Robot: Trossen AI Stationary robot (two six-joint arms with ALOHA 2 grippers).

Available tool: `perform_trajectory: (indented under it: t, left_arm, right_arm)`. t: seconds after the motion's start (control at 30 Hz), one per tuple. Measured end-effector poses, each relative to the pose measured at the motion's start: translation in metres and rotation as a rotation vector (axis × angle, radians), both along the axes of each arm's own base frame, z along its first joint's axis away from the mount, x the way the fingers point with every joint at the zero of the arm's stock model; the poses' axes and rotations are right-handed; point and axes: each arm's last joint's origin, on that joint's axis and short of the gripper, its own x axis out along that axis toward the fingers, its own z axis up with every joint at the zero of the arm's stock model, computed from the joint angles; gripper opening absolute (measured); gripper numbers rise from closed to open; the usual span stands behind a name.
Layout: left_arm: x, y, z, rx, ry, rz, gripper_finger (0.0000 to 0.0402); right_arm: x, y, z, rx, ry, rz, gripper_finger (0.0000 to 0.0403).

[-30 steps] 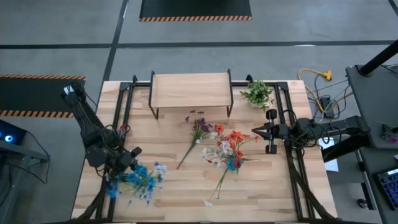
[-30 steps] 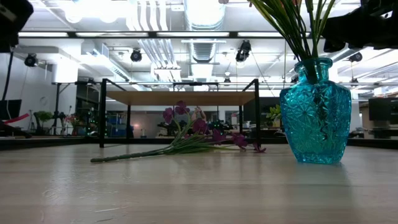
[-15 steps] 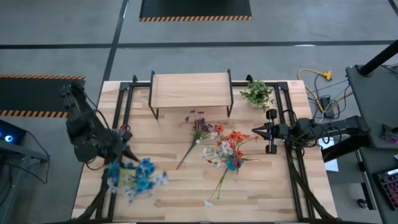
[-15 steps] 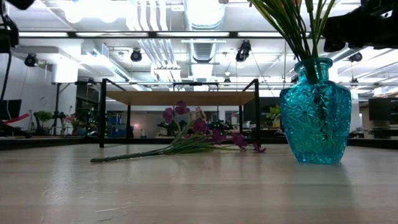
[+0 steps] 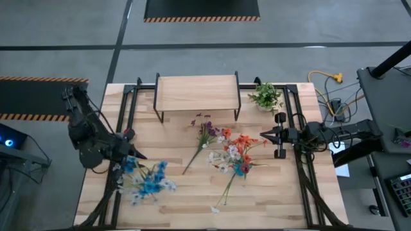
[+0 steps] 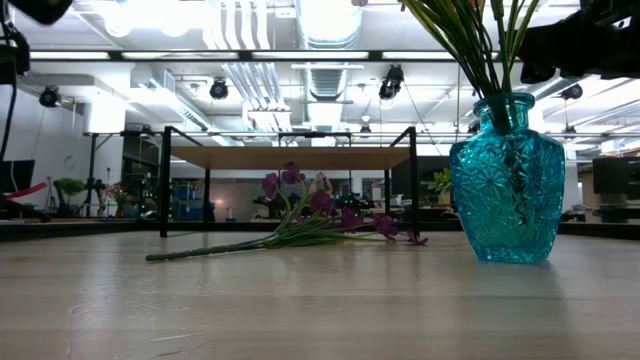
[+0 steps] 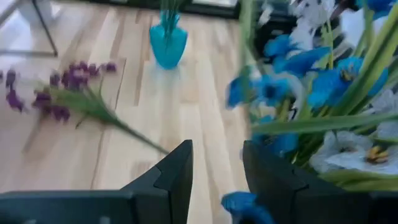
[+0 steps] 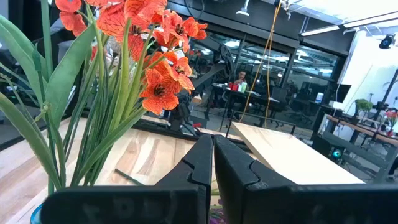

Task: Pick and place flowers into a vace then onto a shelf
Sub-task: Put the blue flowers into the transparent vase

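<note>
My left gripper [image 5: 133,156] is over the table's near left part, part open beside a bunch of blue and white flowers [image 5: 149,181]. In the left wrist view their blooms [image 7: 311,68] fill the space beside its fingers [image 7: 217,168]. A turquoise glass vase [image 6: 508,180] stands on the table with orange-red and white flowers [image 5: 234,154] in it. Purple flowers [image 5: 202,136] lie flat on the table in front of the shelf [image 5: 198,93]. My right gripper [image 5: 263,136] is shut and waits level just right of the vase, touching nothing. My left gripper holds nothing, with only bare wood seen between its two fingers. The bunch's blooms spread sideways from the fingers toward the near edge.
A bushy green plant [image 5: 265,96] stands at the far right, beside the shelf. A loose long-stemmed flower [image 5: 221,196] lies near the vase toward the near edge. Black rails [image 5: 300,160] run along the table's left and right sides. Bare wood lies between the bunch and the vase.
My left arm has moved a little toward the far side and risen beside the blue and white bunch. The bunch swung and blurred midway and now sits a little farther from the near edge. The right arm, vase and purple flowers have stayed still.
</note>
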Motion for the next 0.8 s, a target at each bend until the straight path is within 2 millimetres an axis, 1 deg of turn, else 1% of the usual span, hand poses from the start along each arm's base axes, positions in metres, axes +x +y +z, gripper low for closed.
perform_trajectory:
  t: [0.13,0.27,0.43,0.57,0.7,0.8]
  left_arm:
    - [0.001,-0.005,-0.016,-0.066,0.091,0.001,0.0124]
    - [0.001,-0.008,-0.020,-0.170,0.183,-0.017,0.0124]
    - [-0.001,-0.009,-0.024,-0.208,0.266,-0.015,0.0124]
    - [-0.005,-0.003,-0.030,-0.209,0.343,0.058,0.0124]
    - [-0.008,0.001,-0.035,-0.252,0.433,0.133,0.0124]
    - [-0.009,0.001,-0.035,-0.265,0.446,0.151,0.0124]
  right_arm:
    - [0.000,0.000,0.000,0.000,0.000,0.000,0.0008]
    - [0.000,0.000,0.000,0.000,0.000,0.000,0.0008]
    - [0.000,0.000,0.000,0.000,-0.001,0.000,0.0009]
    - [0.000,0.000,0.000,0.000,-0.002,0.000,0.0008]
    - [0.000,0.000,0.000,0.000,-0.002,0.000,0.0008]
    - [0.000,0.000,0.000,0.000,-0.002,0.000,0.0008]
